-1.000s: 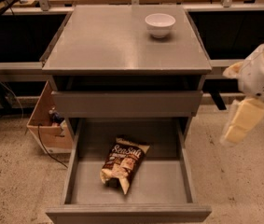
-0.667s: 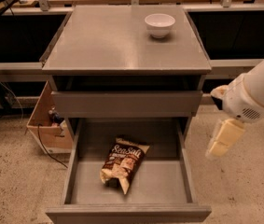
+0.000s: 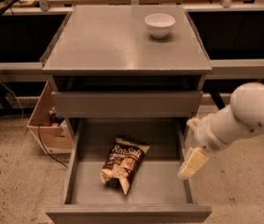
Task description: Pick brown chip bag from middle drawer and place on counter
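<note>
Tool (image 3: 193, 163) is hung low over the right side wall of the open middle drawer (image 3: 162, 186), about midway along its depth. It is fully open, and nothing is seen held in it. Brown chip bag (image 3: 123, 164) is lying flat on the drawer floor, left of the tool and well apart from it, pale end toward the drawer front. First risk: the side wall directly under the tool could be clipped if descent is started before a leftward shift is made. Second risk: the bag is crinkled and slack, so a shallow pinch could be lost on the lift, or the bag could be pushed along the smooth floor instead of being gripped. Third risk: the closed drawer front (image 3: 127, 104) is set above and beyond the tool, so bag or wrist could be snagged under it if the lift is angled forward too early. Bench (image 3: 103, 41) is higher and farther off, and the white bowl (image 3: 159, 24) at its far right could be knocked if the bag is released there. The bare left side is judged safer.
</note>
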Controlling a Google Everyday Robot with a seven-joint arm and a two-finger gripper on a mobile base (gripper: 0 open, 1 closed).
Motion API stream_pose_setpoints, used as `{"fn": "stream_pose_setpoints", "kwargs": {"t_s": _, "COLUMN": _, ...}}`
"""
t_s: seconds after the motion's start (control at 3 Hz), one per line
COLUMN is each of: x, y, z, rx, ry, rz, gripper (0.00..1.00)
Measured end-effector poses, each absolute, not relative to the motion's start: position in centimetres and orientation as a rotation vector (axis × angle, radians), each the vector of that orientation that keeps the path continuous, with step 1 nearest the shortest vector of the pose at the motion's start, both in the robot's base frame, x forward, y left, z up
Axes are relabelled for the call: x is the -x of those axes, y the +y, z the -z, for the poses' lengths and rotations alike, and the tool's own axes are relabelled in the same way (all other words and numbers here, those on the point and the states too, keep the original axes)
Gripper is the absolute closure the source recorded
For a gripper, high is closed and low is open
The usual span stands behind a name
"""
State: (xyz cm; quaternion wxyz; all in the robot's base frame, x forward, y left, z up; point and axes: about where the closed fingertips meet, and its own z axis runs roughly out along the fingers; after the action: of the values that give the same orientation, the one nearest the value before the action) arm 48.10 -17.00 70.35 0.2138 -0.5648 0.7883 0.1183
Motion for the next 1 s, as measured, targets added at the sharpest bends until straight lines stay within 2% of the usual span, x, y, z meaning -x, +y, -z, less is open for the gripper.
{"fn": "stream_pose_setpoints", "kwargs": {"t_s": 0.33, "x": -48.6, "y": -15.1, "z": -65.2, "rx": 1.522, "ry": 2.199, "rz": -0.420, "gripper": 0.00}}
{"fn": "stream_pose_setpoints", "kwargs": {"t_s": 1.0, "x": -48.9, "y": -15.0, "z": -64.0, "rx": 1.442, "ry": 2.220, "rz": -0.442, "gripper": 0.00}}
